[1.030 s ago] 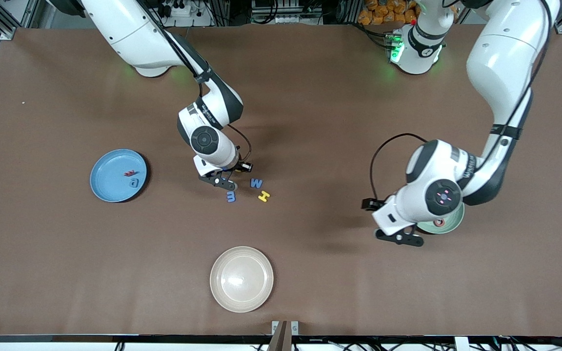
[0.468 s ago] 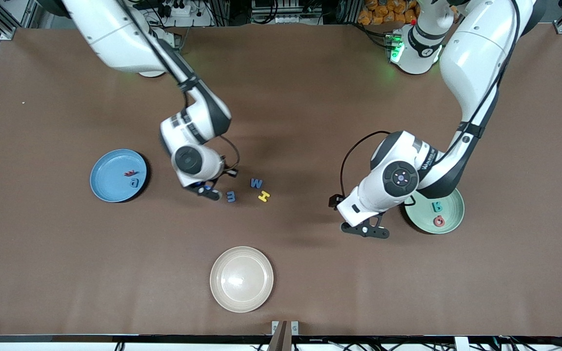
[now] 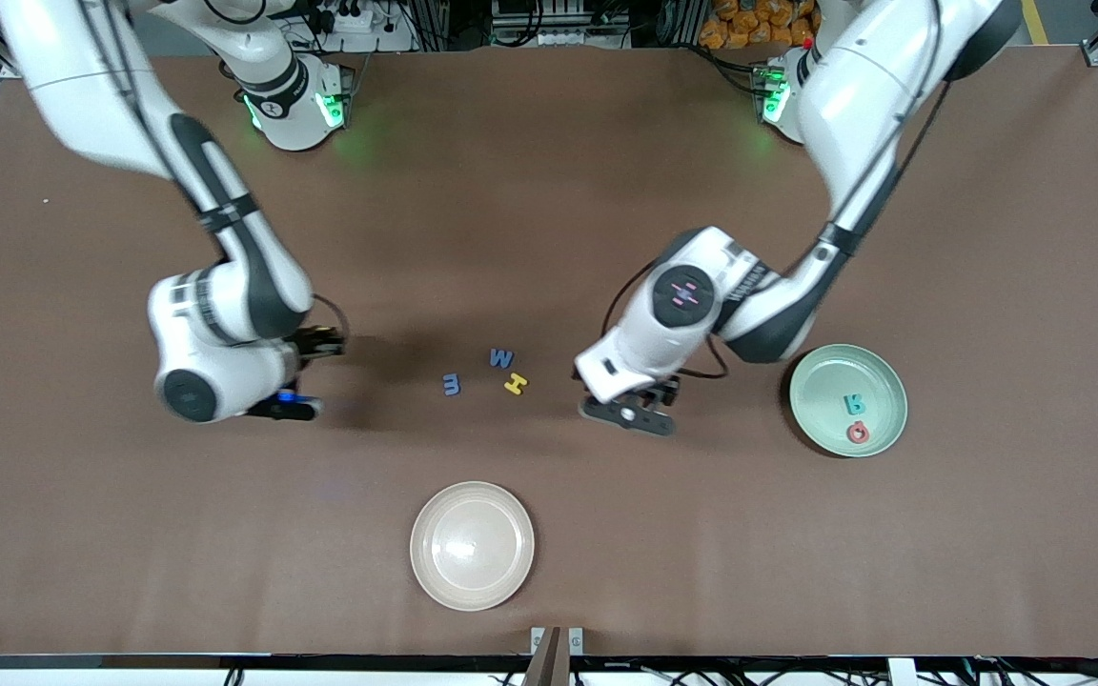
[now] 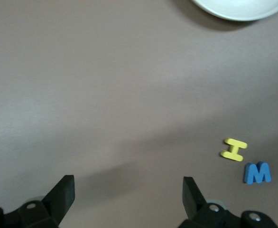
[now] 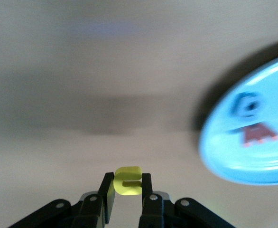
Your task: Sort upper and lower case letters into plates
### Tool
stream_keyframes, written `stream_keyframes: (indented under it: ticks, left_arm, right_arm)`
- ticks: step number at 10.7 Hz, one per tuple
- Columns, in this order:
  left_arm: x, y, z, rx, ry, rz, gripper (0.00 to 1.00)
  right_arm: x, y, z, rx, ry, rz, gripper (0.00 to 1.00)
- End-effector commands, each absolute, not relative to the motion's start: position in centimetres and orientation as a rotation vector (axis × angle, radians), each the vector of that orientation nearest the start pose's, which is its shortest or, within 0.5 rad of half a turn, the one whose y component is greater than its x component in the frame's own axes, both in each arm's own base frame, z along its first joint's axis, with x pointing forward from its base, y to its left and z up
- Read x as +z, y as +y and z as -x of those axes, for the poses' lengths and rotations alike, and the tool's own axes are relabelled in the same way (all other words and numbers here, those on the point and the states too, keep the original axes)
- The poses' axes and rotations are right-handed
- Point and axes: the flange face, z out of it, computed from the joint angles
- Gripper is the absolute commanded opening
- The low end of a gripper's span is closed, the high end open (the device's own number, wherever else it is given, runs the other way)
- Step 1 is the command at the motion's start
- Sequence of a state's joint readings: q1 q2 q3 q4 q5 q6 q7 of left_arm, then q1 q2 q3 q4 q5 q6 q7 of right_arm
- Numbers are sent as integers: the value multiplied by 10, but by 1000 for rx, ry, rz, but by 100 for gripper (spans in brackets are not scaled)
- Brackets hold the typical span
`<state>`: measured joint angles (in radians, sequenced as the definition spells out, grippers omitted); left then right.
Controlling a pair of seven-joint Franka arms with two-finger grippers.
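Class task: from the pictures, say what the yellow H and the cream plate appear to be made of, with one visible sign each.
Yellow H: probably foam, matte; it has thick, soft-edged, evenly coloured sides. Cream plate: likely glazed ceramic or smooth plastic; a bright light reflection sits in its middle. The look cannot settle which.

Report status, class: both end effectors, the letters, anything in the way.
Right end effector shut on small yellow foam letter, beside sky blue plate. Left end effector open near yellow H, blue M. Nothing in the way.
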<state>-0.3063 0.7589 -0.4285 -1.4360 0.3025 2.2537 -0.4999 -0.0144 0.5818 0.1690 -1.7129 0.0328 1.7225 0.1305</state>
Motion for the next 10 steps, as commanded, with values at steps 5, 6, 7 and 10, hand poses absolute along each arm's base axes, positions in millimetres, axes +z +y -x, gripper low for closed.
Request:
stream_keyframes:
  ticks: [5,6,7,10]
  left_arm:
    - [234,-534,-557,-332,361,3221,100]
    - [224,-541,-558,-301,303,3257,100]
    - [217,-542,-561,-281,266,3276,100]
    - [209,-564,-561,-314,198,3319,100]
  right_arm:
    - [207,-25,-594,869,-808,2776,12]
    - [204,-28,-593,872,-817,2765,15]
    - [200,-27,-592,879,-817,2757,41]
    - [199,-25,-592,855,-772,2736,100]
